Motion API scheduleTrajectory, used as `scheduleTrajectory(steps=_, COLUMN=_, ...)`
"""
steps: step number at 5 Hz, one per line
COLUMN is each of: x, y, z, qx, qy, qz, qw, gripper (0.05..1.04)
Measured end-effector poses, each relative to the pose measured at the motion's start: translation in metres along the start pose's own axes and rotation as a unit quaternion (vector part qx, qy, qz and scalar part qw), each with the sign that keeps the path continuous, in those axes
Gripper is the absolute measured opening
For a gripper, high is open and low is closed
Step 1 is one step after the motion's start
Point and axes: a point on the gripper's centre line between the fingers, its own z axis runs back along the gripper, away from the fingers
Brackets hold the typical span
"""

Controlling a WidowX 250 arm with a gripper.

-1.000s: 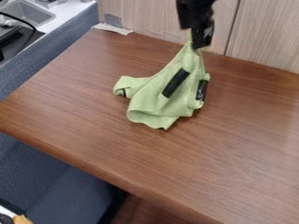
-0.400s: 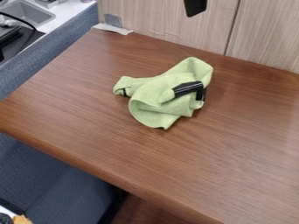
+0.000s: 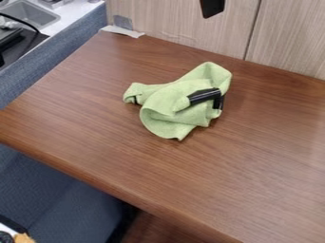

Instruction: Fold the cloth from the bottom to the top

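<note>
The black gripper [image 3: 212,6] is at the top edge of the camera view, right of centre, with its lower end in front of the wood panel. It hangs apart from the cloth, above and behind it. The green cloth [image 3: 175,122] lies crumpled on the table, a little above the middle of the view. Its upper right part is a rounded fold, and a narrow end sticks out to the left. Black strips show on its right side and a small dark one at the left end.
The brown wooden table [image 3: 120,137] runs up to a light wood panel [image 3: 171,19] at the back. Pale tape [image 3: 122,31] lies at its far left corner. Beyond the blue-grey partition [image 3: 57,52] at the upper left is a metal sink [image 3: 32,13].
The gripper has let go of the cloth's top and risen to the view's top edge. The raised cloth has dropped into a rounded heap on the table.
</note>
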Motion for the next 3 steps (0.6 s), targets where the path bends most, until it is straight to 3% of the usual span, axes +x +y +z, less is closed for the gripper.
scheduleTrajectory(steps=3, x=-0.0003, y=-0.0003, z=-0.0003, qx=-0.001, qy=0.001, qz=0.000, qw=1.0000, gripper=1.001)
